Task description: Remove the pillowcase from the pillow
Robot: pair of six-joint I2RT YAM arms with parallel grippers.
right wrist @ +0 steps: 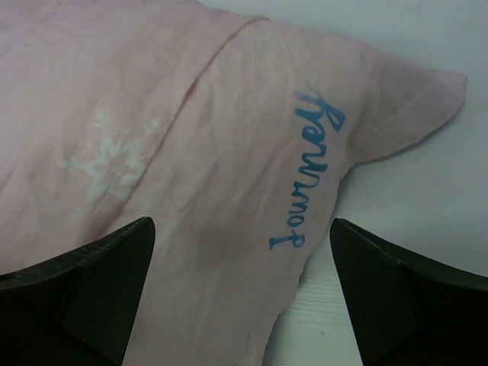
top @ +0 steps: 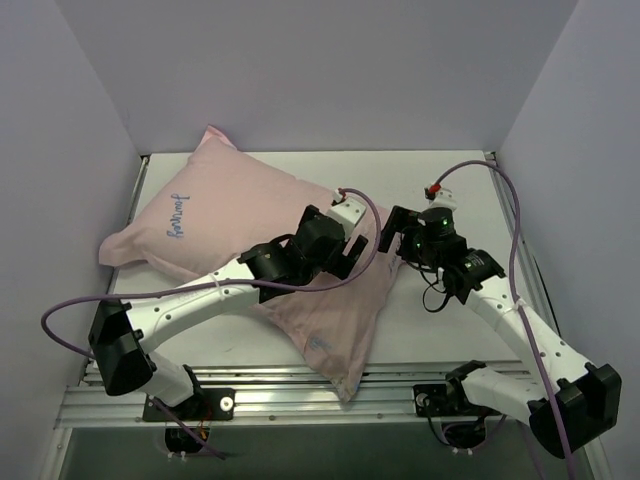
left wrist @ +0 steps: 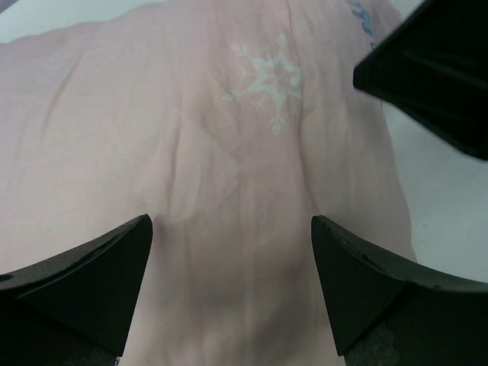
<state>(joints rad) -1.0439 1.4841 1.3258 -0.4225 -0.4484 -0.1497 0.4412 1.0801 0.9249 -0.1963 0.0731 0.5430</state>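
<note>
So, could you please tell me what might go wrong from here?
Both open grippers crowd one end of the pillowcase; the right gripper shows in the left wrist view, so they might collide. The fabric lies flat under the left gripper, so a pinch may slip or catch the pillow inside. Its near corner seems to overhang the table; pulling could drag it off.

The pillowcase (top: pixel 230 200) bears blue script (right wrist: pixel 316 168), probably "Journey", lying sideways in the right wrist view. Overhead, the same word sits toward nine o'clock.
</note>
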